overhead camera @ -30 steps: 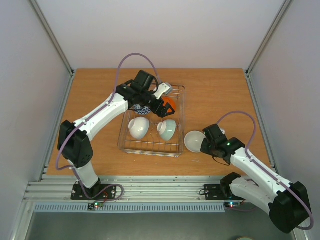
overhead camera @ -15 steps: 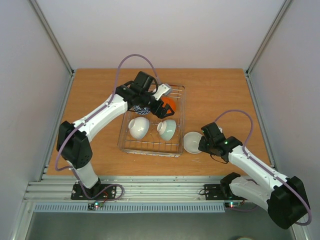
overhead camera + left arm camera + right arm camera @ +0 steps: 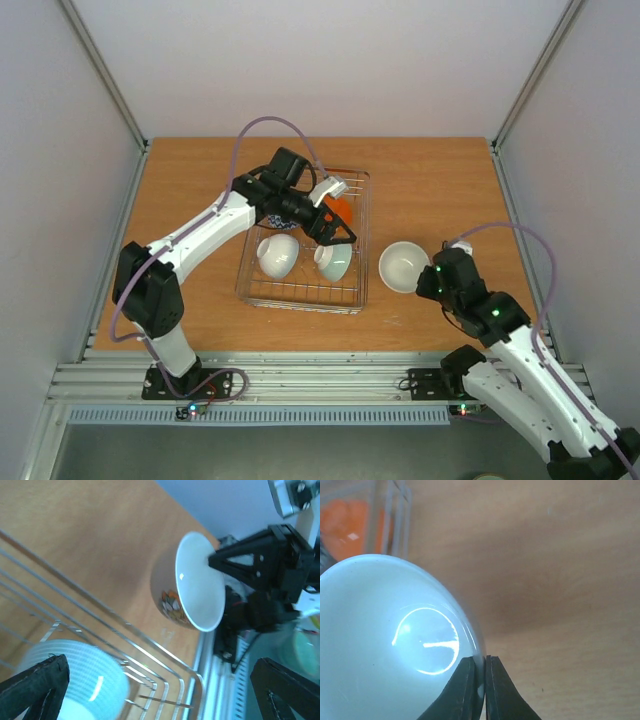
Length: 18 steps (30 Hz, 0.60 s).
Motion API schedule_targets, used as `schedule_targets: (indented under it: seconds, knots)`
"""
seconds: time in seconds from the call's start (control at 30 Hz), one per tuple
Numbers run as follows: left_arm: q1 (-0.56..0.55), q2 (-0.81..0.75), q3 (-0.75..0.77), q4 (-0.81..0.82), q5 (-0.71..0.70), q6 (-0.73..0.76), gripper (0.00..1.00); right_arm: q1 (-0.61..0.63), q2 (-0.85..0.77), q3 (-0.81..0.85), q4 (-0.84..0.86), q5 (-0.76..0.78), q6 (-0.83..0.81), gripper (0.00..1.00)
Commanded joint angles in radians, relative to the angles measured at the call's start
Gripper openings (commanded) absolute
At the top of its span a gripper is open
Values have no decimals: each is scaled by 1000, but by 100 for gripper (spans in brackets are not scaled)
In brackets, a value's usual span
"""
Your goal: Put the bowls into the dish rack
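The right hand pinches the rim of a white bowl between nearly closed fingers, one inside the rim and one outside. It holds the bowl over the tabletop, just beside the rack at its 3 o'clock side. The bowl's mouth faces up toward the overhead camera. The left wrist view shows an orange floral pattern on its outer wall. The bowl clears the wood.

The left arm stretches across the rack from 8 o'clock, and the left hand hangs above the basket's right half. Its fingers are spread wide with nothing between them.

Four bowls sit inside the rack. An orange bowl is at 1 o'clock, partly covered by the left hand, as is a blue-patterned one. A pale green bowl is at 4 o'clock, tipped among the wires. A second white bowl is at 8 o'clock, just beside the green one. The green bowl's ribbed wall fills the lower left of the left wrist view, behind the rack's right edge. The right wrist view catches the orange bowl through the wires at 11 o'clock.
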Motion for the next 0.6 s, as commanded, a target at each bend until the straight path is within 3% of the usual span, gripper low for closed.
schedule_targets:
  seconds: [0.0, 0.13, 0.37, 0.57]
  knots:
    - [-17, -27, -20, 63, 243, -72, 99, 3, -78, 94, 43, 41, -50, 1]
    - [-76, -12, -21, 32, 214, -30, 99, 3, -104, 110, 69, 35, -61, 1]
    - [-106, 12, -12, 47, 374, -35, 99, 3, -147, 80, 142, -1, -75, 1]
    - [-108, 19, -63, 122, 363, -92, 99, 3, -237, 9, 272, -136, -126, 1]
